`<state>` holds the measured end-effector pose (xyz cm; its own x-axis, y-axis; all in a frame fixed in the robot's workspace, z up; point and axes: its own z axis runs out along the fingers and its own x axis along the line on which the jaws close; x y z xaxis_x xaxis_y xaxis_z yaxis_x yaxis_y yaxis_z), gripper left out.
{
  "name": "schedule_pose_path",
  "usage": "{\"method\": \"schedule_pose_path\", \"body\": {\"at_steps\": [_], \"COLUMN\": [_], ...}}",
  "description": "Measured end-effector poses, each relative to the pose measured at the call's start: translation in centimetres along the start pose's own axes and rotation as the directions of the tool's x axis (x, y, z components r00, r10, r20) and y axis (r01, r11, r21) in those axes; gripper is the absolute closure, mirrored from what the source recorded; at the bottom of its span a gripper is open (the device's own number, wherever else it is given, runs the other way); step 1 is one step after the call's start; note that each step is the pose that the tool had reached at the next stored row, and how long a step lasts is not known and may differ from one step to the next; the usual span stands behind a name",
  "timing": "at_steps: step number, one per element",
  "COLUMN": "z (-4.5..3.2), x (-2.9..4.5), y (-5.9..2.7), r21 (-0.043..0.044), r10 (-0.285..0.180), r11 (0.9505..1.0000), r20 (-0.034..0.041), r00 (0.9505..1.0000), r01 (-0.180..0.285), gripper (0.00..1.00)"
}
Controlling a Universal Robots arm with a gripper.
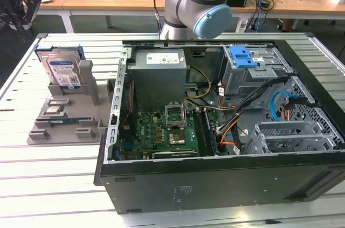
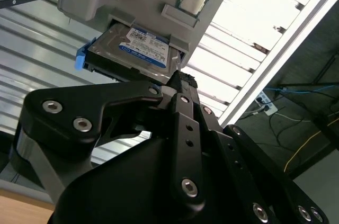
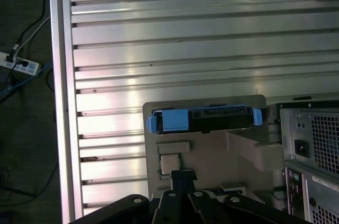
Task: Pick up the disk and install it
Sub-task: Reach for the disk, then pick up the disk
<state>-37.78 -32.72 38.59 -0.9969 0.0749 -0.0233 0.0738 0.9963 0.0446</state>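
Near the edge of the slatted aluminium table [image 1: 54,185] on the exterior view's left, the disk [image 1: 63,71] stands upright in a slot of a grey plastic holder [image 1: 91,88]. Its label faces the camera and blue tabs show at its top corners. In both wrist views the gripper [image 2: 181,79] [image 3: 183,173] hangs clear of the disk, its jaws drawn together with nothing between them. Further toward the exterior view's right, an open computer case [image 1: 215,185] lies on its side across the table's middle. Inside it are a grey power-supply box [image 1: 159,71] and, further right, a blue plastic bracket [image 1: 242,56] atop a metal cage. The arm [image 1: 199,1] rises behind the case at the table's back edge.
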Motion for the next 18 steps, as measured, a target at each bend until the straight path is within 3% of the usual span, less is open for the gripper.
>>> {"method": "schedule_pose_path", "body": {"at_steps": [7, 8, 9, 11, 13, 16, 17, 18], "z": [0.00, 0.00, 0.00, 0.00, 0.00, 0.00, 0.00, 0.00], "x": [0.00, 0.00, 0.00, 0.00, 0.00, 0.00, 0.00, 0.00], "y": [0.01, 0.01, 0.01, 0.01, 0.01, 0.01, 0.01, 0.01], "r21": [-0.0001, -0.0004, -0.0017, -0.0031, -0.0050, -0.0069, -0.0076, -0.0089], "r10": [-0.002, -0.017, -0.070, -0.118, -0.183, -0.239, -0.261, -0.296], "r11": [1.0000, 0.9999, 0.9976, 0.9930, 0.9830, 0.9711, 0.9654, 0.9551], "r20": [-0.0001, -0.0007, -0.0030, -0.0051, -0.0078, -0.0100, -0.0109, -0.0122], "r00": [1.0000, 0.9999, 0.9976, 0.9930, 0.9830, 0.9711, 0.9653, 0.9550], "r01": [0.002, 0.017, 0.070, 0.118, 0.183, 0.239, 0.261, 0.296], "gripper": [0.89, 0.89, 0.89, 0.89, 0.89, 0.89, 0.89, 0.89]}}
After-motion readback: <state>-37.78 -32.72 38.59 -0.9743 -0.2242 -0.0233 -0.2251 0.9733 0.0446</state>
